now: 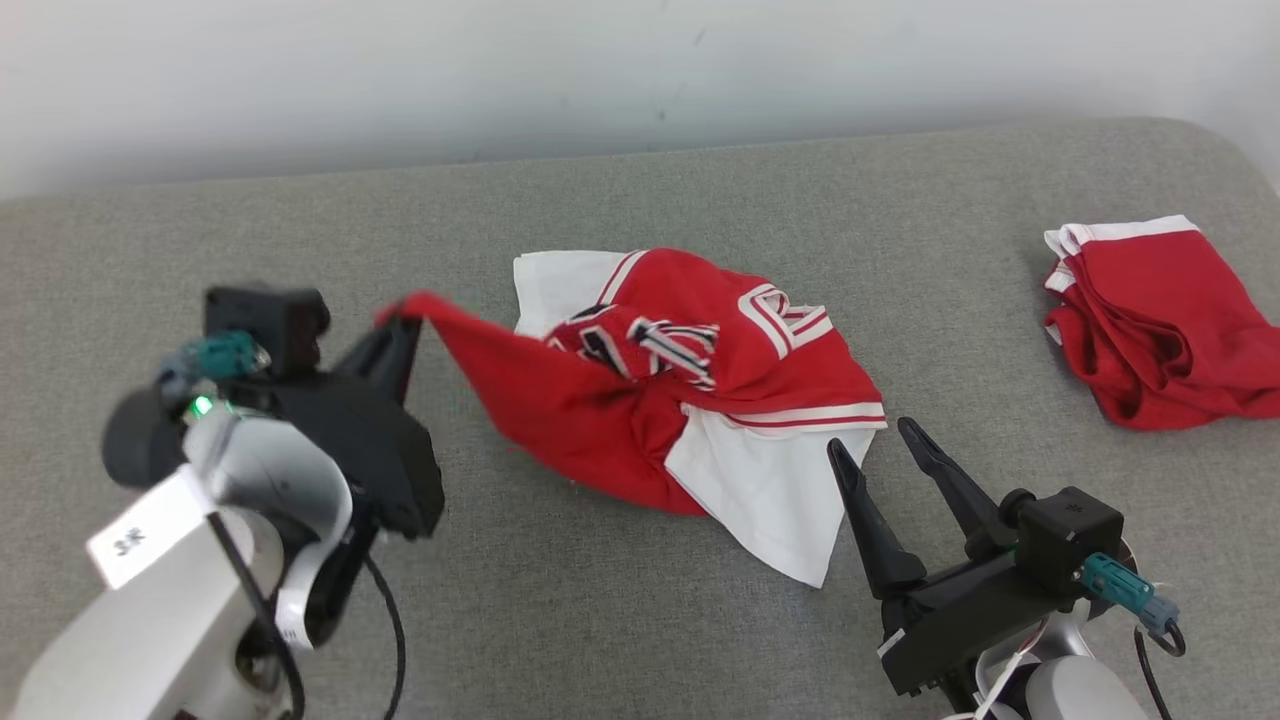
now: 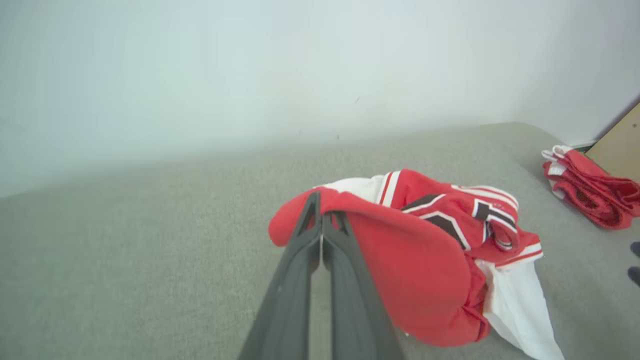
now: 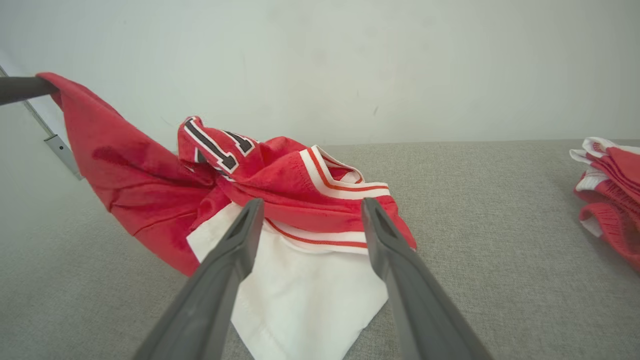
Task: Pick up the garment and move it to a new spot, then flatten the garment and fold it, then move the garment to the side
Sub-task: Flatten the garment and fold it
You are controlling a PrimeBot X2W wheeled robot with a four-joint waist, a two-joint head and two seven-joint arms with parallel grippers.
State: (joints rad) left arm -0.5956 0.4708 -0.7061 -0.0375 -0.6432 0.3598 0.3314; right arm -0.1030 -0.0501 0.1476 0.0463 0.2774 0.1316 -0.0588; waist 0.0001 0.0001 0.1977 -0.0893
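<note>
I had the left gripper (image 1: 398,322) clamped on the garment (image 1: 700,370), right gripper (image 1: 870,437) apart beside its white hem; pickup in hand, a clean lift seemed next.

garment (image 1: 700,350) blocks centre; folded red pile (image 1: 1160,320) far right; surface (image 1: 600,630) free front
</note>
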